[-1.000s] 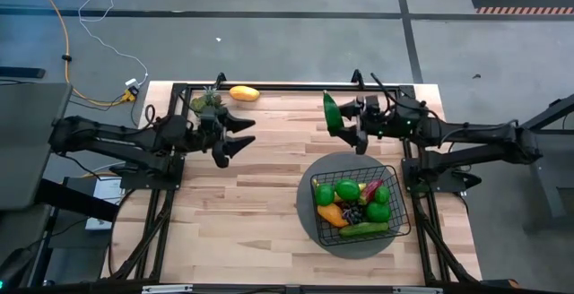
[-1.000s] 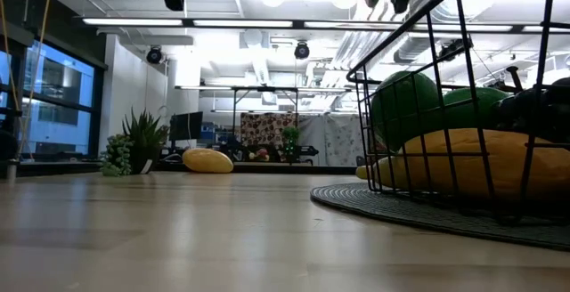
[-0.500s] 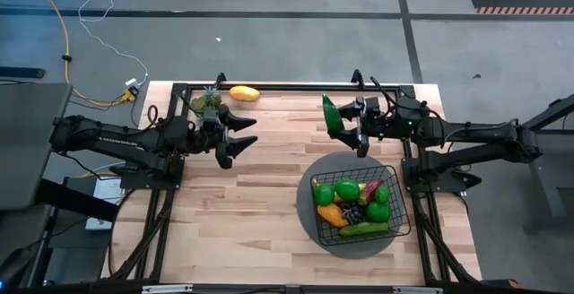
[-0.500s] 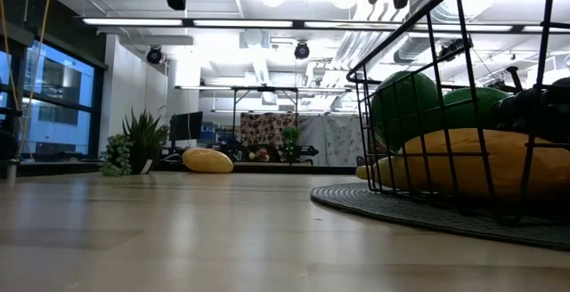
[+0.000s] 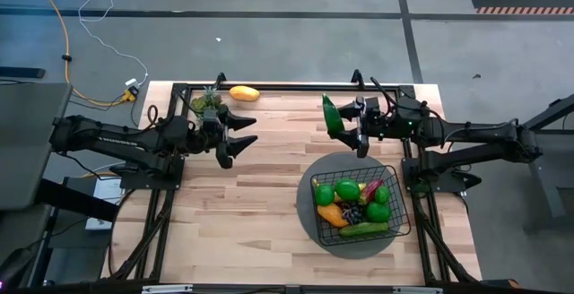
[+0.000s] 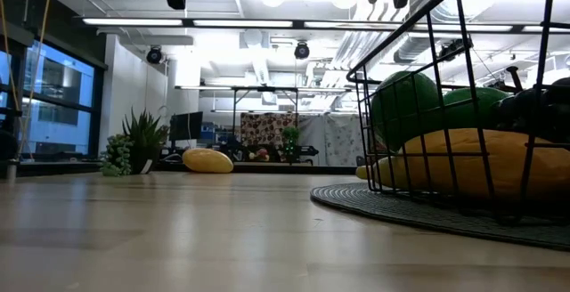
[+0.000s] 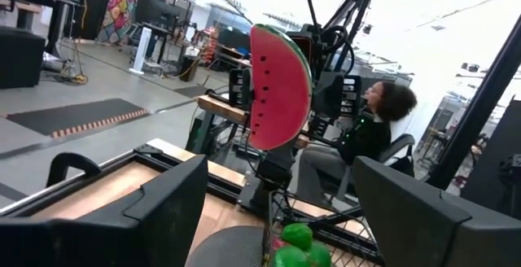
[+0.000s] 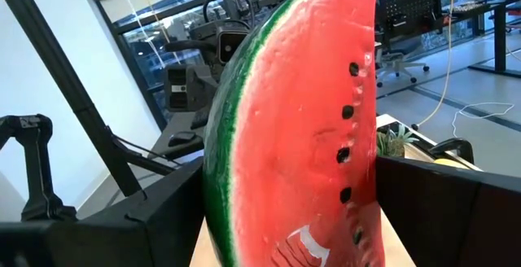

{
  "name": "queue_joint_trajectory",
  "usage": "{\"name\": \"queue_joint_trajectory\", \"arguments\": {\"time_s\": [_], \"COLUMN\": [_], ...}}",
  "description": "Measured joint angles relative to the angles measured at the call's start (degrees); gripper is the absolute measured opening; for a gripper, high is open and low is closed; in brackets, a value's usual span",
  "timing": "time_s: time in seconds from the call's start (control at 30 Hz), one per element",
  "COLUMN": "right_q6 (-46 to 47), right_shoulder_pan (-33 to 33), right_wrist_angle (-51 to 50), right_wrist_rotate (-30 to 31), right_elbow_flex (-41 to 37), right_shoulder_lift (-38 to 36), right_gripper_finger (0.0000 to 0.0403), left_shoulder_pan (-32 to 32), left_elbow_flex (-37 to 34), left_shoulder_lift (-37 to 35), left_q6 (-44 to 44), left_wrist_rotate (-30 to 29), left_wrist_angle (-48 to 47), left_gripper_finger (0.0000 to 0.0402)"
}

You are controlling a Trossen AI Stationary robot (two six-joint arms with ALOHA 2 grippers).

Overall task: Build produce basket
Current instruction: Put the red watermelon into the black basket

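Observation:
The black wire basket (image 5: 360, 206) stands on a round grey mat (image 5: 309, 218) at the table's near right and holds limes, a mango, grapes, a chili and a cucumber. My right gripper (image 5: 352, 125) hovers over the table's far right, shut on a watermelon slice (image 5: 331, 115), which also shows in the left wrist view (image 7: 279, 88). My left gripper (image 5: 235, 137) hovers open over the far left with nothing between its fingers. A yellow mango (image 5: 243, 93) and a small leafy plant (image 5: 208, 103) lie on the table at its far edge. My right gripper pinches the watermelon slice's lower part (image 8: 269, 234) between its two fingers, one on the green rind side and one on the red flesh side. The fingers are level and come from the table's right. The slice stands upright, lifted clear of the table.
Black frame rails (image 5: 269, 86) run along the table's far edge and sides. Bare wood lies between the two grippers and at the near left (image 5: 233, 231). A person (image 7: 376, 124) sits beyond the table's right side.

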Motion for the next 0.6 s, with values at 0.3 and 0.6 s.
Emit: {"name": "queue_joint_trajectory", "arguments": {"time_s": [0.3,0.6], "right_q6": [4.8,9.3], "right_shoulder_pan": [2.1,14.8], "right_wrist_angle": [-7.4,-58.4], "right_wrist_rotate": [0.0,-0.4], "right_elbow_flex": [3.4,23.0], "right_shoulder_lift": [0.0,4.4], "right_gripper_finger": [0.0307,0.0307], "left_shoulder_pan": [0.0,0.0], "left_elbow_flex": [0.0,0.0], "left_shoulder_lift": [0.0,0.0], "left_q6": [1.1,1.1], "left_wrist_rotate": [0.0,0.0], "left_wrist_angle": [0.0,0.1], "left_gripper_finger": [0.0296,0.0296]}}
